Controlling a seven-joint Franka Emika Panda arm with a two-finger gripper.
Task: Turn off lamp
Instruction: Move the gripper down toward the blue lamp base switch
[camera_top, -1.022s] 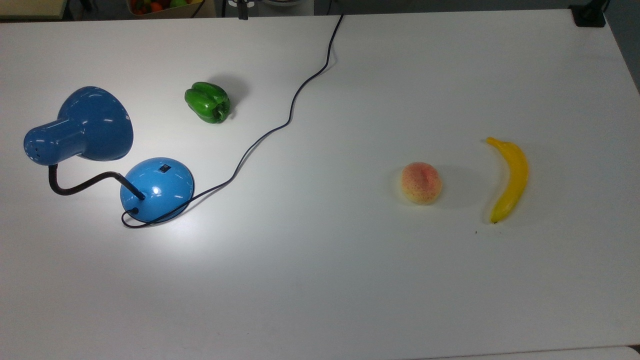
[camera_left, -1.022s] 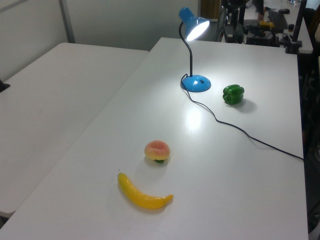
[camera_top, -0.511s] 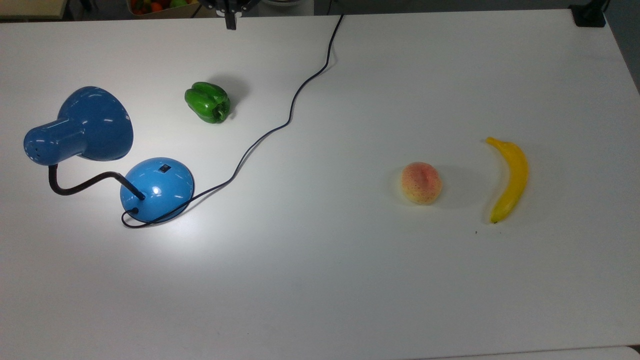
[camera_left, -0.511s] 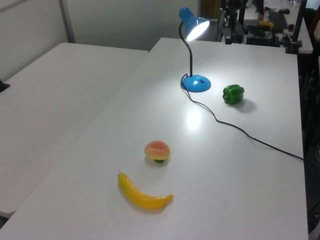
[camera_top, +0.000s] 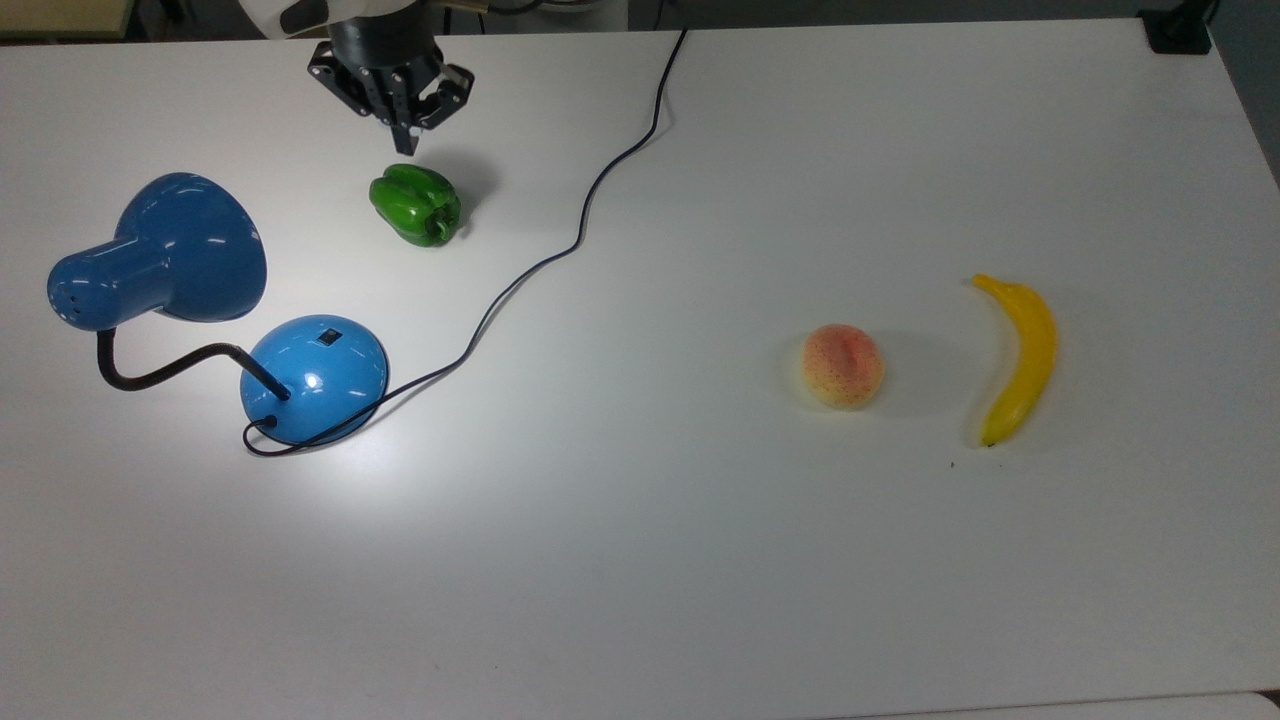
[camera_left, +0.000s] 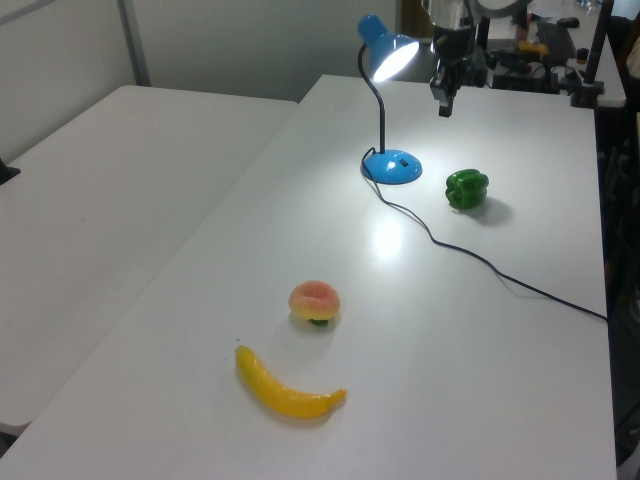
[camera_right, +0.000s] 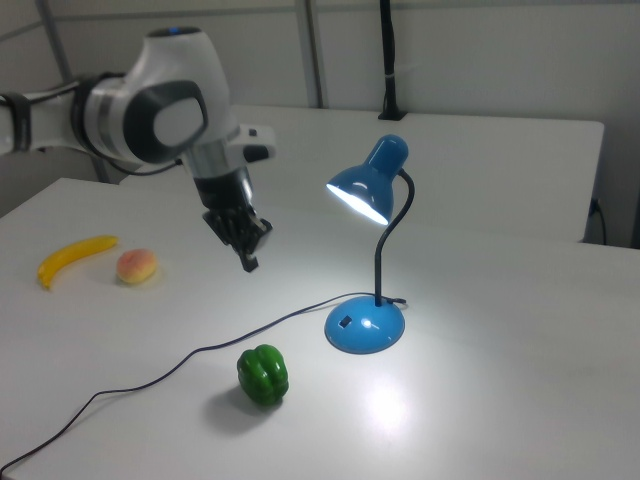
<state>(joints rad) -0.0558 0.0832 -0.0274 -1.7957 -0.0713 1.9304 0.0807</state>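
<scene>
The lamp stands lit at the top view's left, its blue cone shade (camera_top: 185, 250) on a black gooseneck above the round blue base (camera_top: 315, 378). A small black switch (camera_top: 328, 337) sits on top of the base. In the right view the shade (camera_right: 362, 190) throws a bright patch on the table beside the base (camera_right: 365, 325). My gripper (camera_top: 405, 143) hangs in the air, shut and holding nothing. It is above the green pepper in the top view and left of the shade in the right view (camera_right: 247, 262). It is well apart from the base and touches nothing.
A green pepper (camera_top: 417, 205) lies between my gripper and the lamp base. The lamp's black cord (camera_top: 580, 230) winds from the base to the table's far edge. A peach (camera_top: 843, 365) and a banana (camera_top: 1015, 358) lie at the top view's right.
My arm has come in from the top view's upper edge and moved down toward the pepper. The lamp stays lit, and nothing on the table has moved.
</scene>
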